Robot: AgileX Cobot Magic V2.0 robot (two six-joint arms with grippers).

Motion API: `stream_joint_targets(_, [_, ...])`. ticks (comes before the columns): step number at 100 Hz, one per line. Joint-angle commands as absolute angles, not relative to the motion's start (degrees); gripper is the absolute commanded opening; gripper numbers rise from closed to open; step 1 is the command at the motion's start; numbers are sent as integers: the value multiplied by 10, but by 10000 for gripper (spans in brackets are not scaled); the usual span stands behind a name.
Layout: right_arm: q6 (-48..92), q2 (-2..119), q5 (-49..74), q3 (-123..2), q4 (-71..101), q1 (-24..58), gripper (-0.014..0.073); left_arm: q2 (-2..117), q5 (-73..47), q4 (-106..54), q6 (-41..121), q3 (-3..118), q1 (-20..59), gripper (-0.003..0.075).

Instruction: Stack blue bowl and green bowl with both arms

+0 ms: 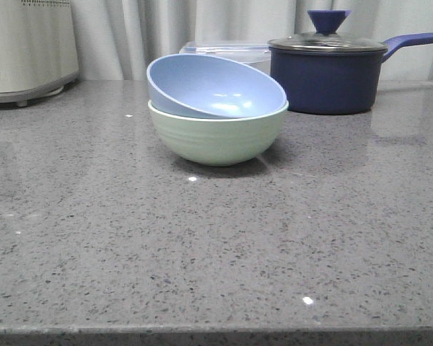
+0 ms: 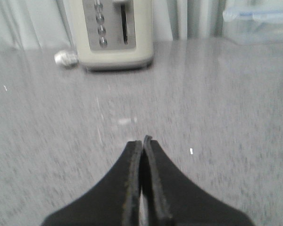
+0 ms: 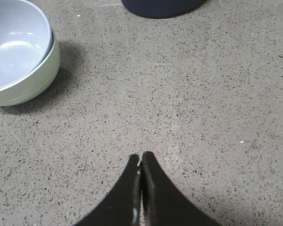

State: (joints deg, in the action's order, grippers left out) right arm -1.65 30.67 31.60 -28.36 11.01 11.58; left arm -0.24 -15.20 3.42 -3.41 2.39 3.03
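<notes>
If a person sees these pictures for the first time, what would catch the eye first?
The blue bowl sits tilted inside the green bowl at the middle of the grey speckled counter. Behind them to the right stands a navy saucepan with its lid on. Both the left gripper and the right gripper are shut and empty, away from the bowls.

My front camera sits low, facing forward across the table [image 1: 216, 252]. My left wrist camera looks toward the toaster [image 2: 117, 33]; my right shares the stacked bowls [image 3: 19, 52] with the front.
</notes>
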Motion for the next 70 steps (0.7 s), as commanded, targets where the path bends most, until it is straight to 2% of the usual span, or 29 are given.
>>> stream_joint_targets(1, [-14, 307, 280, -299, 110, 111, -81, -21, -77, 7, -33, 2, 26, -20])
stream_joint_targets(9, [-14, 307, 280, -299, 110, 111, -81, -22, -47, -11, -33, -27, 26, -20])
stream_joint_targets(14, [-14, 307, 280, -299, 110, 111, -81, -22, -75, -11, -33, -23, 26, -20])
stream_joint_targets(70, [-14, 307, 280, -299, 110, 111, -81, -22, -79, -11, -33, -25, 26, -20])
